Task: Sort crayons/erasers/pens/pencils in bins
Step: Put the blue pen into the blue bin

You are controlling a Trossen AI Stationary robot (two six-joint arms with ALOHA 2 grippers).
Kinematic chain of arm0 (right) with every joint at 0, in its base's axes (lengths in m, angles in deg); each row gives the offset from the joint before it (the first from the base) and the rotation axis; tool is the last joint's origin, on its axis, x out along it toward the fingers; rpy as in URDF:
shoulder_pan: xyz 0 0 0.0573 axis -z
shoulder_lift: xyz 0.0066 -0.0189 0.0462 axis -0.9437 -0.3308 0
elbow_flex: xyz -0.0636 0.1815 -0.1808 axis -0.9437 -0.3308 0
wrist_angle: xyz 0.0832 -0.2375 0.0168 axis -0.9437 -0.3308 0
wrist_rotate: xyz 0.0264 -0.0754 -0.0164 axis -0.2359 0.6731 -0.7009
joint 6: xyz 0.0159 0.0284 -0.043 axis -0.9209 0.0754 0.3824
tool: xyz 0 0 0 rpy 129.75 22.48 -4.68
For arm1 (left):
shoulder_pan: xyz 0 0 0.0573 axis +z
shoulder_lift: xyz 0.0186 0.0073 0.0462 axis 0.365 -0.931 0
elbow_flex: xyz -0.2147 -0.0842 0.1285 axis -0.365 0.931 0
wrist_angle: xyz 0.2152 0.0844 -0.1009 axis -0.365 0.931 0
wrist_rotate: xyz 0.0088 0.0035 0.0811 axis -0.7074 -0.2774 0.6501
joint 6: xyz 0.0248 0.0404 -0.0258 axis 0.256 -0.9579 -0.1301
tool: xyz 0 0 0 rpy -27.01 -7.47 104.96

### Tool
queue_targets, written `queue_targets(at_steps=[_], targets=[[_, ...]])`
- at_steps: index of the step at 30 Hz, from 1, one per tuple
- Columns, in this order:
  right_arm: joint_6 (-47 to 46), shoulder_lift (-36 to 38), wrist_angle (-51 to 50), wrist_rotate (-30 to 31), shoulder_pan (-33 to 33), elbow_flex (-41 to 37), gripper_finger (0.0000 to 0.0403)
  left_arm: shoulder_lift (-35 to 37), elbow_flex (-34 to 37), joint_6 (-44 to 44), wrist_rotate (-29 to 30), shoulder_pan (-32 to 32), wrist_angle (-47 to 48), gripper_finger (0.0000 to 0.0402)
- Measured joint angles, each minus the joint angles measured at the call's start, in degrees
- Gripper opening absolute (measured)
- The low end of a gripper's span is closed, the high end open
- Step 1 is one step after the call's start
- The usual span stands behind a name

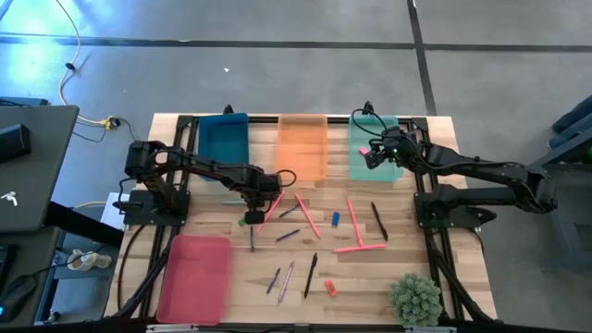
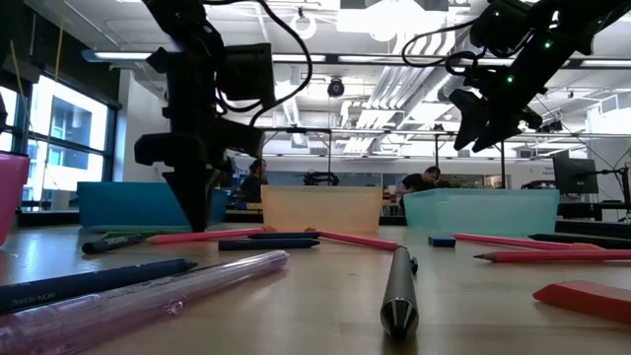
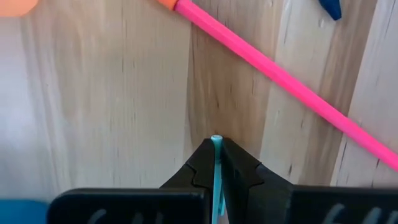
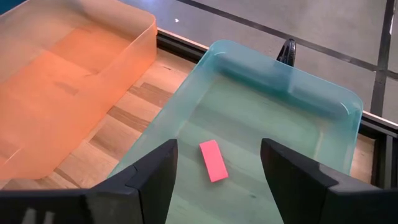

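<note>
My left gripper (image 1: 252, 213) points straight down at the middle of the table, its fingertips (image 2: 202, 225) low at the wood, shut on a thin light-blue stick (image 3: 216, 144). My right gripper (image 4: 217, 149) hangs open above the mint-green bin (image 1: 363, 165) at the far right, touching nothing. A pink eraser (image 4: 212, 160) lies flat on that bin's floor, below the open fingers. The teal-blue bin (image 1: 224, 139) and orange bin (image 1: 302, 146) stand along the far edge. The pink-red bin (image 1: 194, 277) stands near left. My left gripper pinches the light-blue stick between its two fingers close to one end (image 3: 216, 139), which pokes just past the fingertips. The fingers come from above, pointing down, and lie across the stick. I cannot tell if the stick is off the wood.
Loose pink sticks (image 1: 307, 215), dark pens (image 1: 378, 222), a blue eraser (image 1: 336, 219) and a red eraser (image 1: 330, 288) lie across the middle and near part of the table. One long pink stick (image 3: 280, 74) runs close by my left gripper. A small green plant (image 1: 416, 298) stands near right.
</note>
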Motion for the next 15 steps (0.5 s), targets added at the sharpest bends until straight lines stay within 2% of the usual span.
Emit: queue_targets(at_steps=[15], targets=[[0.00,0.00,0.00,0.02,-0.01,0.00,0.0222,0.07,-0.86,-0.01,0.37,0.02,2.59,0.0000]])
